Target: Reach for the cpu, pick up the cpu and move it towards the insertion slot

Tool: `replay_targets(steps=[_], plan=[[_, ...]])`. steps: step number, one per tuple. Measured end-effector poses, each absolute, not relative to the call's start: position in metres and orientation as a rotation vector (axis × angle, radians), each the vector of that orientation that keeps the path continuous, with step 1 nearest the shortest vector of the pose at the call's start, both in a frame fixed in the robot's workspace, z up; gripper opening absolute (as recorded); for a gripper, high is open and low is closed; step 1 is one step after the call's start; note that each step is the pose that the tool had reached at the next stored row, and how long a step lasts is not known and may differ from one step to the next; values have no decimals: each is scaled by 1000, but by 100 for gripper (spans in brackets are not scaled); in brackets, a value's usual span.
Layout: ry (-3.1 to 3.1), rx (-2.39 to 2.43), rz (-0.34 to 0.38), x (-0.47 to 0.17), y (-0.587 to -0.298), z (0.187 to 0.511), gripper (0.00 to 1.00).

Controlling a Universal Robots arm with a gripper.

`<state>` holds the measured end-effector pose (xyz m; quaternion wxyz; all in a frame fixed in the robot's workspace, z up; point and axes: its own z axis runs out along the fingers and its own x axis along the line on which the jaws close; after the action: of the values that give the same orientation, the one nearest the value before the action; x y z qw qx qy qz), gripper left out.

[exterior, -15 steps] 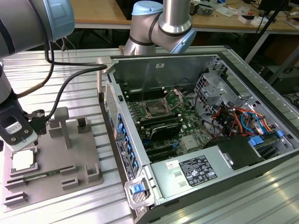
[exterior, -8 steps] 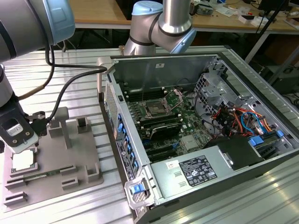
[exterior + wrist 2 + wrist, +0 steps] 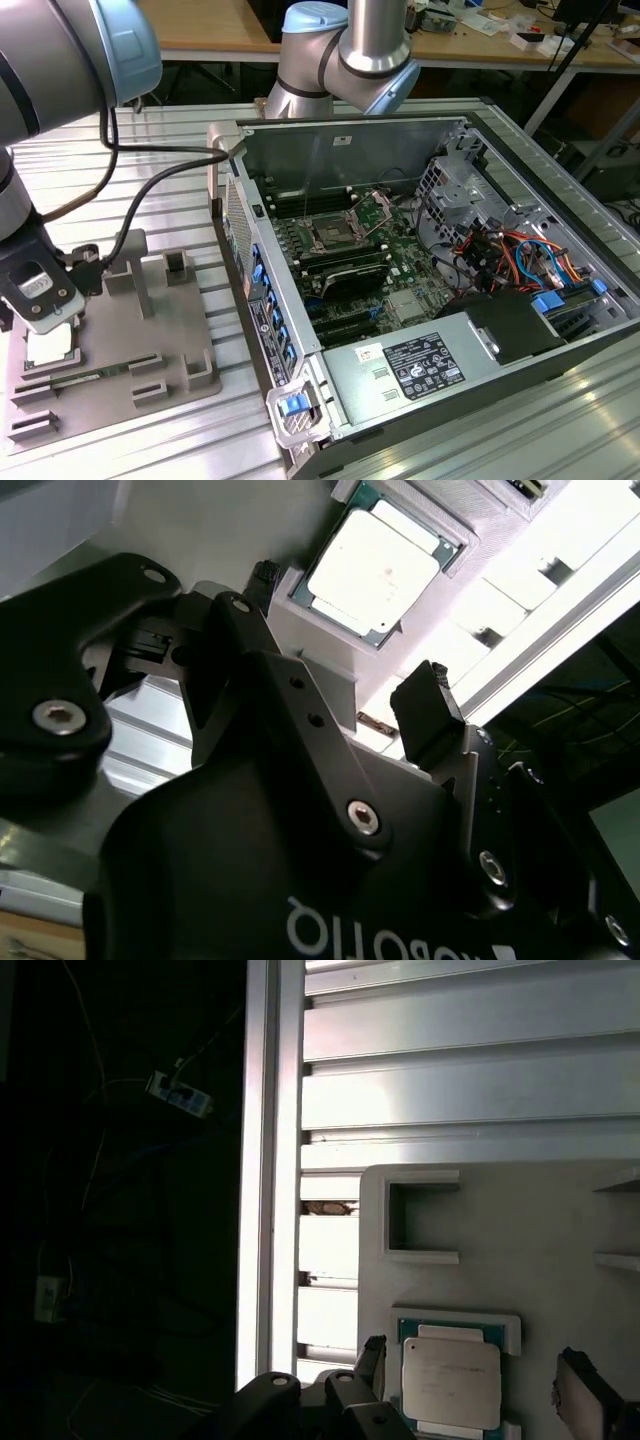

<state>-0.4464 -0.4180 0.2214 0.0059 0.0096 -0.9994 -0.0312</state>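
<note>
The cpu [image 3: 50, 346] lies flat in a recess of the grey fixture plate [image 3: 120, 370] at the exterior view's left, silvery top up. My gripper [image 3: 42, 318] hangs just above it. In the first wrist view the cpu [image 3: 450, 1380] lies between my two dark fingertips [image 3: 372, 1358], and the gripper [image 3: 475, 1385] is open wider than the chip. The second wrist view shows the cpu [image 3: 375, 565] beyond the open gripper [image 3: 345, 645]. The insertion slot [image 3: 330, 236] sits on the green board inside the open computer case, near the exterior view's middle.
The fixture plate carries raised blocks [image 3: 178, 268] around the chip. The case wall [image 3: 255, 290] stands between the plate and the board. Black cables [image 3: 160, 165] run from the arm across the ribbed aluminium table [image 3: 150, 440]. The table edge [image 3: 270, 1160] runs close beside the plate.
</note>
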Motion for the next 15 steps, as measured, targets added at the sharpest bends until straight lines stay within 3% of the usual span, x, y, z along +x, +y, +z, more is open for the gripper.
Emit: replay_targets(steps=[15], plan=[[-3127,30,-123,-448,-432,218,74]])
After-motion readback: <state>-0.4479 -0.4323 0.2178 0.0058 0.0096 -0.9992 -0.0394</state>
